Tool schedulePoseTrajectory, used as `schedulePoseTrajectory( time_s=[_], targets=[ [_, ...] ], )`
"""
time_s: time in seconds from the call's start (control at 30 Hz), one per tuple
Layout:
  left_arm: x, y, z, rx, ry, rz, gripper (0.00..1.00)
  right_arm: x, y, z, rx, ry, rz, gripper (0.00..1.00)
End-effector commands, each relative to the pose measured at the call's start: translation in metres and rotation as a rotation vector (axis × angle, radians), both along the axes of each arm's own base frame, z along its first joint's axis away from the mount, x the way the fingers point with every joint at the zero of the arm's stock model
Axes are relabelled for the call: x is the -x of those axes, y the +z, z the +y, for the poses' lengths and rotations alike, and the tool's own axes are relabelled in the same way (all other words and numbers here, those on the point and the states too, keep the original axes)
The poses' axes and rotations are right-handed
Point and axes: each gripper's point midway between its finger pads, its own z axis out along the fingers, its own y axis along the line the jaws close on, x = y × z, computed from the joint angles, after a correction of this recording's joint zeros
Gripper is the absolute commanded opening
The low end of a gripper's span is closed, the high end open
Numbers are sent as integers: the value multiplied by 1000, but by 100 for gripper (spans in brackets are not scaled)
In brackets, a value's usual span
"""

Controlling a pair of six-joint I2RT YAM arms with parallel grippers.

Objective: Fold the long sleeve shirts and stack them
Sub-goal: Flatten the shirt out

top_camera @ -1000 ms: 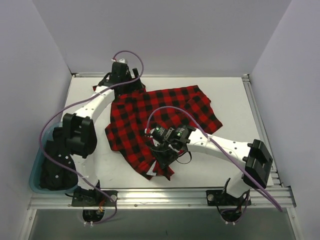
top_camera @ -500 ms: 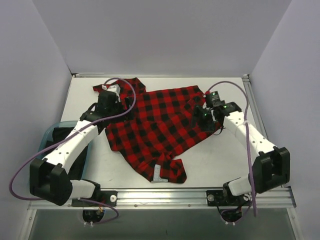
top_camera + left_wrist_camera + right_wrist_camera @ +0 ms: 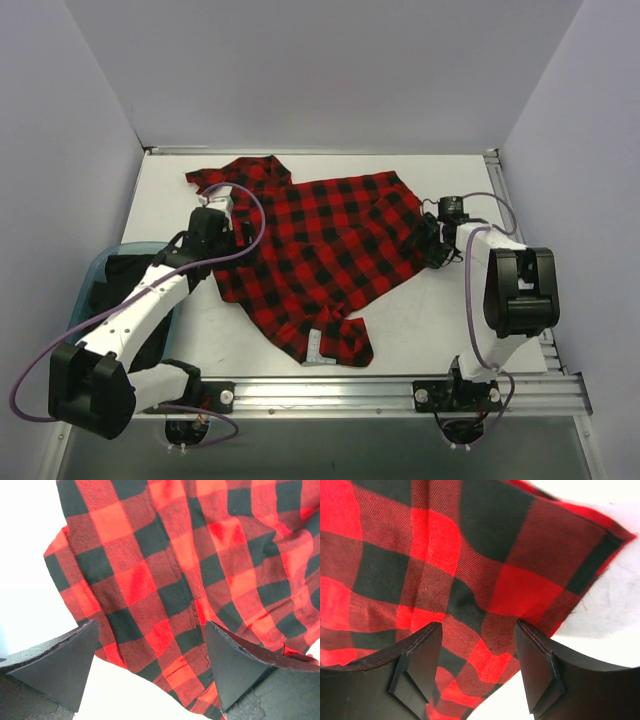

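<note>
Found shirt [image 3: 320, 255] sprawled unfolded at middle of table [image 3: 420, 325], collar toward 6 o'clock. Logged left gripper [image 3: 151, 625] wide open over its 9 o'clock edge, right gripper [image 3: 477, 624] parted astride its 3 o'clock corner, nothing clamped. Judged step: spreading flat before first fold. Next probably needed: pinching both edges, pulling apart.

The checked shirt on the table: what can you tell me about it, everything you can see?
The shirt is red-and-black checked, a soft woven flannel by its look. It lies spread but rumpled on the white table, one end stretching far left, a small grey label at the near end. The left tool and right tool stand open over its side edges; contact is unclear.
</note>
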Motion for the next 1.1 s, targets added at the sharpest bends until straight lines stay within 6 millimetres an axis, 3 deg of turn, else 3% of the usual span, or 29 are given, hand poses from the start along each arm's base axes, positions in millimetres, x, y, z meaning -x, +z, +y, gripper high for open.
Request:
schedulePoseTrajectory(
  time_s=[0.0, 0.23, 0.5, 0.87, 1.0, 1.07],
  targets=[
    [-11, 15, 9, -2, 30, -69, 96, 24, -28, -10, 3, -97, 72, 61],
    [-13, 15, 20, 1, 70, -59, 96, 87, -30, -37, 119, -192, 172, 60],
    [-12, 15, 18, 19, 61, -60, 96, 156, -34, -46, 142, -253, 245, 61],
    [-10, 7, 17, 22, 60, -25, 96, 218, -25, -38, 95, -287, 255, 61],
    [-10, 4, 15, 23, 54, -12, 96, 224, -15, -43, 114, -279, 196, 62],
    [-11, 4, 14, 29, 46, -9, 96, 213, 1, -45, 125, -248, 130, 63]
  ],
)
